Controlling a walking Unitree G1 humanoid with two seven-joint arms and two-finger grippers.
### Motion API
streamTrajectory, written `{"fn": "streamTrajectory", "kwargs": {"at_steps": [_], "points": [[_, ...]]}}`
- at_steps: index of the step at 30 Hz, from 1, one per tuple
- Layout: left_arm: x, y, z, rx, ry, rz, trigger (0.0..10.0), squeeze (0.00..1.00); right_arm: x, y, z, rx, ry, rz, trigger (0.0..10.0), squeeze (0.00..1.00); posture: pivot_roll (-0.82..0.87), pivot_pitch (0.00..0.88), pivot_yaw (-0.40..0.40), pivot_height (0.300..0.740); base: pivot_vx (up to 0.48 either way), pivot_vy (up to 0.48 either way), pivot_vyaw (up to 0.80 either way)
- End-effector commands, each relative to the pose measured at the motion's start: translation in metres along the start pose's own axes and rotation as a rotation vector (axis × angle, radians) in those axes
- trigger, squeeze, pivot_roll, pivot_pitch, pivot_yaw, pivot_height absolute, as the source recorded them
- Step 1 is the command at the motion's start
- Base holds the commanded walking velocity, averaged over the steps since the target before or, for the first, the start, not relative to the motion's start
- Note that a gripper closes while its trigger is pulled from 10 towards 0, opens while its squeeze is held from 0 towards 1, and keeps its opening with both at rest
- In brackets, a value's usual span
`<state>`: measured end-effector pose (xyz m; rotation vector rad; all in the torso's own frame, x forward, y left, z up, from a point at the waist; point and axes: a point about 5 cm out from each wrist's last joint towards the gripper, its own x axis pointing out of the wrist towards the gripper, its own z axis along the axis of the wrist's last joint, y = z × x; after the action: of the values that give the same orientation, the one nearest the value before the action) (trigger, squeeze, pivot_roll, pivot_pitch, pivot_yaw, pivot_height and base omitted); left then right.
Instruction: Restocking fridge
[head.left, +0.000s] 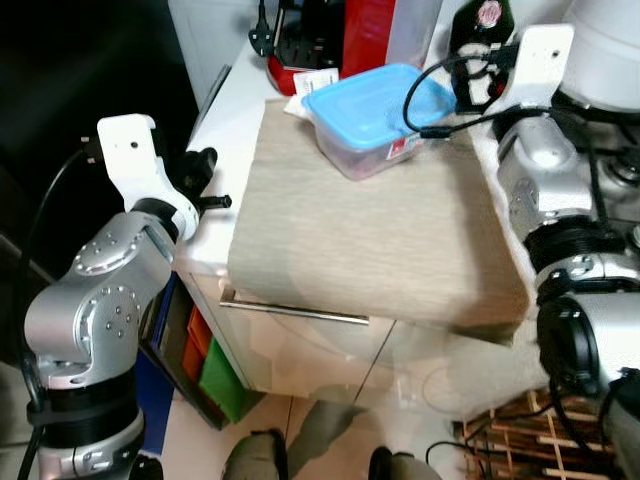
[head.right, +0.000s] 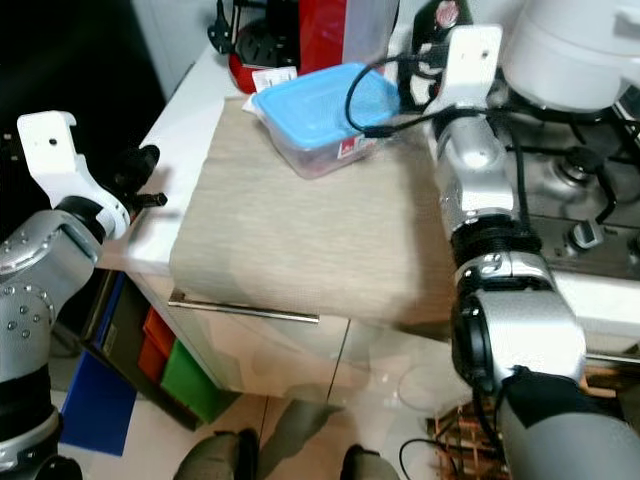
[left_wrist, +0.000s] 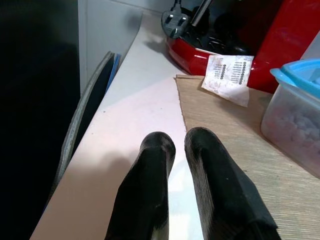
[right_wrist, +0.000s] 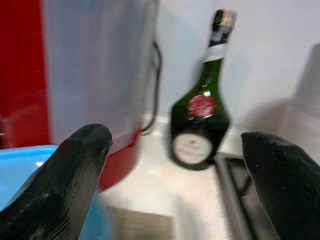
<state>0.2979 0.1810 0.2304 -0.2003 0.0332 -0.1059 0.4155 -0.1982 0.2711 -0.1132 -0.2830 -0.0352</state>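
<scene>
Here the left gripper (left_wrist: 172, 145) hovers low over the white counter (head.left: 240, 110) at its left edge, its two black fingers (left_wrist: 150, 165) close together with only a slim gap and nothing between them. Just beside it lies a beige woven mat (head.left: 370, 235) that covers most of the counter and droops over the front edge, above a cupboard handle (head.left: 295, 313). Toward the back of the mat sits a clear plastic food container (head.left: 375, 120) with a light blue lid (head.right: 320, 100); pale contents show through its wall, but what they are cannot be made out. A small paper label (left_wrist: 227, 77) lies at the mat's rear corner, touching a red appliance (left_wrist: 235, 50) that stands against the wall with a black plug (head.left: 262, 40) beside it. Right of the container, the right gripper (right_wrist: 175, 150) is raised near the back of the counter, its jaws spread wide and empty. Beyond it stands a dark green bottle (right_wrist: 200, 115) with a red seal and a pale label. Further right are a stove (head.right: 575, 190) and a white pot (head.right: 580, 50). Below, coloured flat boards stand beside the cupboard, over a pale tiled floor (head.left: 300, 425).
</scene>
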Motion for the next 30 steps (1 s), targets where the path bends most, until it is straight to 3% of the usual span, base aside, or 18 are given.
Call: {"fn": "streamTrajectory", "kwargs": {"at_steps": [1,2,3,5,6,12,13,14,18,23,30], "points": [[-0.002,-0.001,0.000,0.007,0.002,0.010,10.0,0.00,0.004,-0.005,0.007,0.081,-0.010,-0.024,10.0,0.00,0.21,0.182,0.016,0.740,0.000,0.000,0.00],[-0.003,-0.002,-0.001,0.002,0.004,0.011,10.0,0.00,0.005,-0.005,0.007,0.143,-0.002,-0.027,10.0,0.00,0.21,0.183,0.015,0.740,0.000,0.000,0.00],[-0.003,-0.002,-0.001,0.002,0.004,0.011,10.0,0.00,0.005,-0.005,0.007,0.143,-0.002,-0.027,10.0,0.00,0.21,0.183,0.015,0.740,0.000,0.000,0.00],[-0.006,-0.003,-0.005,-0.014,0.016,0.012,10.0,0.00,0.007,0.000,0.006,0.404,0.020,0.004,10.0,0.00,0.21,0.191,0.009,0.740,0.000,0.000,0.00],[-0.006,-0.003,-0.005,-0.014,0.016,0.012,10.0,0.00,0.007,0.000,0.006,0.404,0.020,0.004,10.0,0.00,0.21,0.191,0.009,0.740,0.000,0.000,0.00],[-0.007,-0.007,-0.005,-0.016,0.011,-0.023,10.0,0.00,0.008,0.029,0.003,0.754,0.091,0.234,10.0,0.00,0.19,0.203,0.004,0.740,0.000,0.000,0.00],[-0.007,-0.007,-0.005,-0.016,0.011,-0.023,10.0,0.00,0.008,0.029,0.003,0.754,0.091,0.234,10.0,0.00,0.19,0.203,0.004,0.740,0.000,0.000,0.00],[-0.007,-0.016,-0.003,-0.030,-0.005,-0.067,10.0,0.00,0.006,0.034,0.001,0.828,0.100,0.299,10.0,0.00,0.18,0.207,0.001,0.740,0.000,0.000,0.00],[-0.008,-0.027,-0.002,-0.034,-0.013,-0.114,10.0,0.00,0.003,0.035,-0.006,0.881,0.110,0.337,10.0,0.00,0.17,0.211,-0.002,0.740,0.000,0.000,0.00],[-0.009,-0.020,-0.004,-0.048,-0.006,-0.084,10.0,0.00,0.002,0.037,-0.002,0.962,0.094,0.408,10.0,0.00,0.16,0.207,-0.007,0.740,0.000,0.000,0.00],[-0.006,-0.024,-0.002,-0.059,-0.017,-0.094,10.0,0.00,-0.001,0.044,0.007,0.994,0.072,0.547,10.0,0.00,0.14,0.196,-0.012,0.740,0.000,0.000,0.00]]}}
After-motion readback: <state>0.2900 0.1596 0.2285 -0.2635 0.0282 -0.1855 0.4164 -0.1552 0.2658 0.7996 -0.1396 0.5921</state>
